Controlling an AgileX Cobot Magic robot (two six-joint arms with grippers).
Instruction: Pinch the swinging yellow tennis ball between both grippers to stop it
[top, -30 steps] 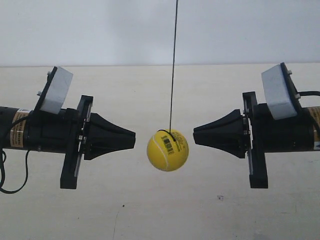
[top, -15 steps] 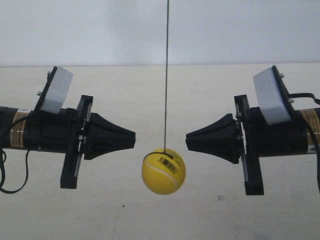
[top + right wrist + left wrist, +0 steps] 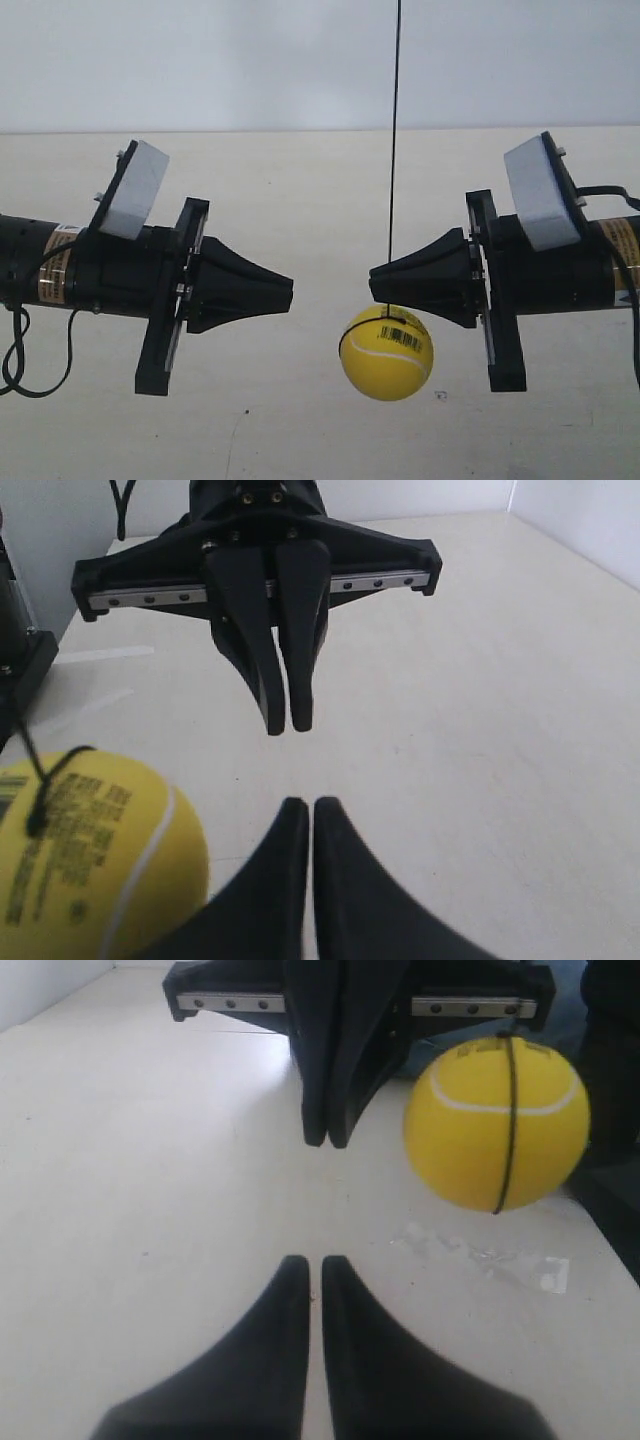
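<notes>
Hanging on a thin dark string (image 3: 395, 150), the small bright yellow tennis ball (image 3: 387, 352) with its white curved seam floats over the pale cream desk (image 3: 300, 430), off to one side of the gap between my two tools. My black cone-tipped right gripper (image 3: 372, 272) is the one at the exterior view's right: my right wrist view shows the ball looming large just beside my own fingertips (image 3: 288, 830). The ball's top lies just under that cone's tip, and I cannot tell whether they touch. My matching black cone-tipped left gripper (image 3: 290, 290) points level at the right one from the other side, well apart from the ball and higher than its middle. The two tips face each other, apart. Both sets of jaws are pressed narrow, the fingers lying side by side with only a hairline slit, holding nothing. A black printed barcode faces the exterior camera near the ball's top, and a black band (image 3: 510, 1120) runs round the ball in my left wrist view. A slanted grey-white block (image 3: 135, 190) rides on top of each gripper body.
</notes>
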